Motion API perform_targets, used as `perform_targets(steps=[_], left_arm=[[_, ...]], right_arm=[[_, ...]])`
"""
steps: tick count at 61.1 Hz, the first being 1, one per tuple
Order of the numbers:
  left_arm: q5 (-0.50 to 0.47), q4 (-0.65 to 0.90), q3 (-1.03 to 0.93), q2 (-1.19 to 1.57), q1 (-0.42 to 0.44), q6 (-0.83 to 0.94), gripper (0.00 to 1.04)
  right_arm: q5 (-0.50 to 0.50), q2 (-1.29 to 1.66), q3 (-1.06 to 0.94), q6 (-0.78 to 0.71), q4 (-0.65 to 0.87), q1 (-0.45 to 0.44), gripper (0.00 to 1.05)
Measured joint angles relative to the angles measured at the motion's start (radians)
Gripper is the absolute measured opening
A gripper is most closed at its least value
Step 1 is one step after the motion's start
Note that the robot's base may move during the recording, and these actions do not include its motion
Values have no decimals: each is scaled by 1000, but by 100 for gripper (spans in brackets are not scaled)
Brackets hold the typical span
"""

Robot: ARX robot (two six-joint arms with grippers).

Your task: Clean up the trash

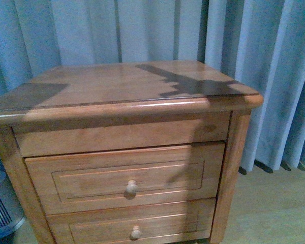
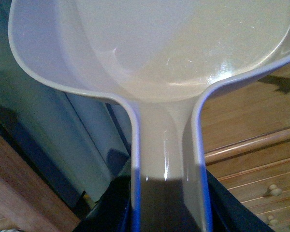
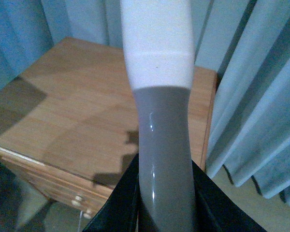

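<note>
No trash shows in any view. My left gripper (image 2: 168,212) is shut on the handle of a pale grey dustpan (image 2: 183,53) with a blue rim; its scoop fills the left wrist view and looks empty. My right gripper (image 3: 166,208) is shut on the grey handle of a brush (image 3: 159,96), whose upper part is white. Both are held above a wooden nightstand (image 1: 122,86). Neither arm appears in the front view; only their shadows fall on the nightstand top.
The nightstand has drawers with round knobs (image 1: 131,187). Blue-grey curtains (image 1: 274,61) hang behind and to its right. A white ribbed appliance (image 1: 2,213) stands on the floor at lower left. Wooden floor (image 1: 274,208) lies to the right.
</note>
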Motion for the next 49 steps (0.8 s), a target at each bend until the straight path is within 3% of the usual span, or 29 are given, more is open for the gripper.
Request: perform_targets(steps=[16, 33, 49], left_arm=[[0, 0, 0, 0, 0, 0, 26], [0, 0, 0, 0, 0, 0, 26], [0, 0, 0, 0, 0, 0, 26]], right_arm=[[-22, -331, -371, -4, 268, -66, 20], [-22, -637, -748, 6, 438, -120, 20], [116, -880, -995, 14, 506, -29, 20]])
